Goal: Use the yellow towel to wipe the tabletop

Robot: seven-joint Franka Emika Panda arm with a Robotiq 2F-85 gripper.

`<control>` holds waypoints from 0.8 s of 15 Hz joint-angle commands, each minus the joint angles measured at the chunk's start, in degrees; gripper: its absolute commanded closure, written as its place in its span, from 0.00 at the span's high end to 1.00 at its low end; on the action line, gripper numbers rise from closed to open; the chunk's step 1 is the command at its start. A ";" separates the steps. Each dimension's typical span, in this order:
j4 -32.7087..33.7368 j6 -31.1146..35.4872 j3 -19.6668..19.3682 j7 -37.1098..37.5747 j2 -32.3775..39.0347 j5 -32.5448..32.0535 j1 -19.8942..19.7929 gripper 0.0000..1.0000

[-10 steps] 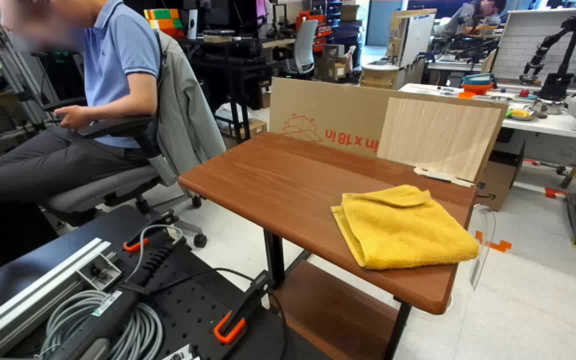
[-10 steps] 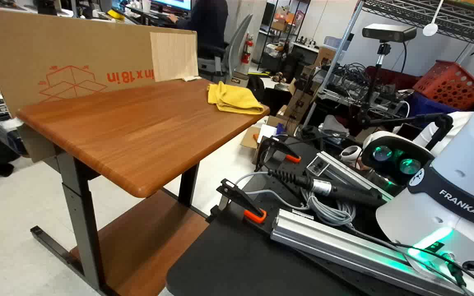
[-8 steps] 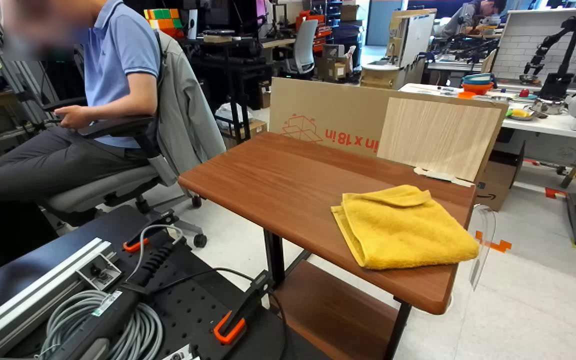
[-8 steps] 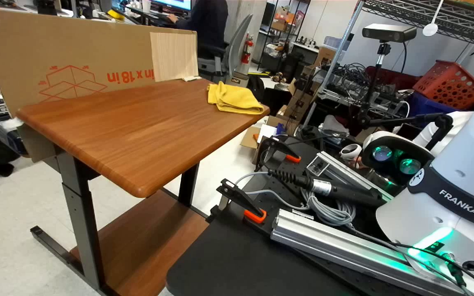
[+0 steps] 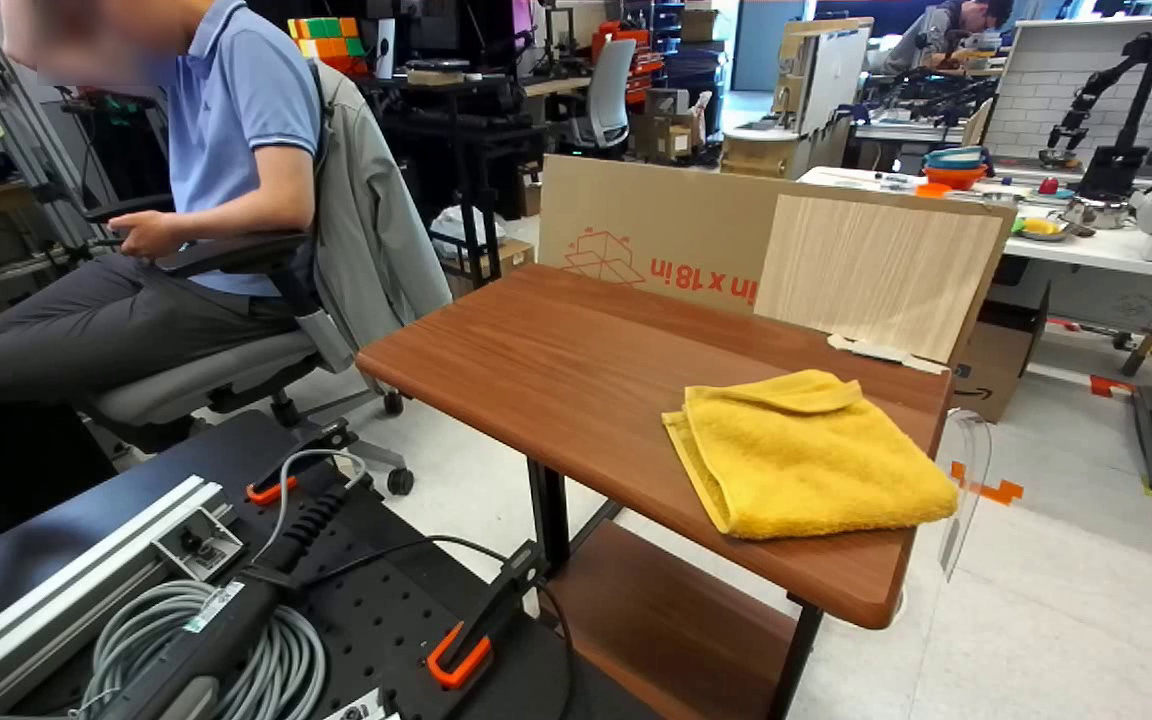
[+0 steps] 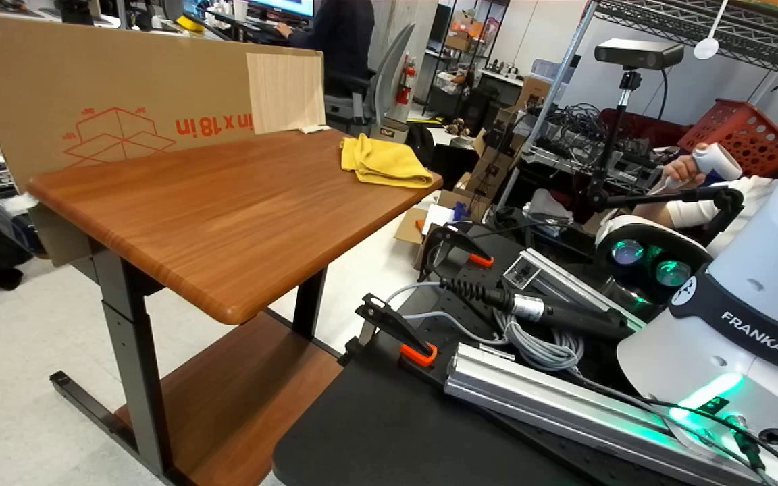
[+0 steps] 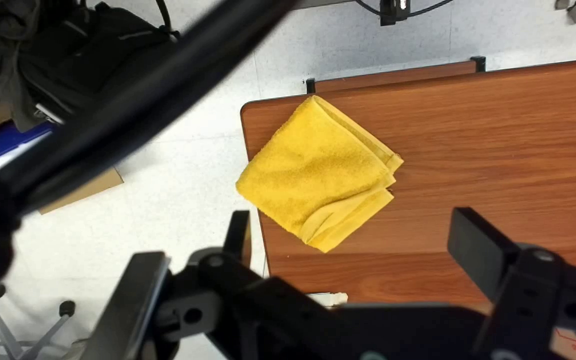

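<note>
The yellow towel [image 5: 806,460] lies folded on the tabletop [image 5: 556,350], at one end near the edge. One corner reaches past the board's short side. It also shows in an exterior view [image 6: 386,162] at the board's far right corner, and in the wrist view [image 7: 318,170]. The tabletop is reddish-brown wood grain, seen in an exterior view [image 6: 227,209] and the wrist view [image 7: 493,150]. My gripper [image 7: 353,235] is open with nothing between its fingers. It hangs above the board, apart from the towel. The gripper is out of view in both exterior views.
A cardboard sheet [image 5: 656,220] with a pale plywood panel [image 5: 876,270] stands along the board's far edge. A black bench with an orange clamp [image 5: 460,655] and a cable coil [image 6: 544,347] stands beside the table. A person [image 5: 236,150] sits near one end.
The towel and the tabletop have not moved. A person's hand with a white controller has come up behind the robot base in an exterior view.
</note>
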 commanded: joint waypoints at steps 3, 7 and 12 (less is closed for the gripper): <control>6.46 -6.16 -0.93 0.05 3.26 4.80 0.38 1.00; 16.39 -7.88 -3.88 0.99 16.02 14.68 -0.76 1.00; 25.85 -4.42 -4.99 7.42 32.66 23.49 -4.72 1.00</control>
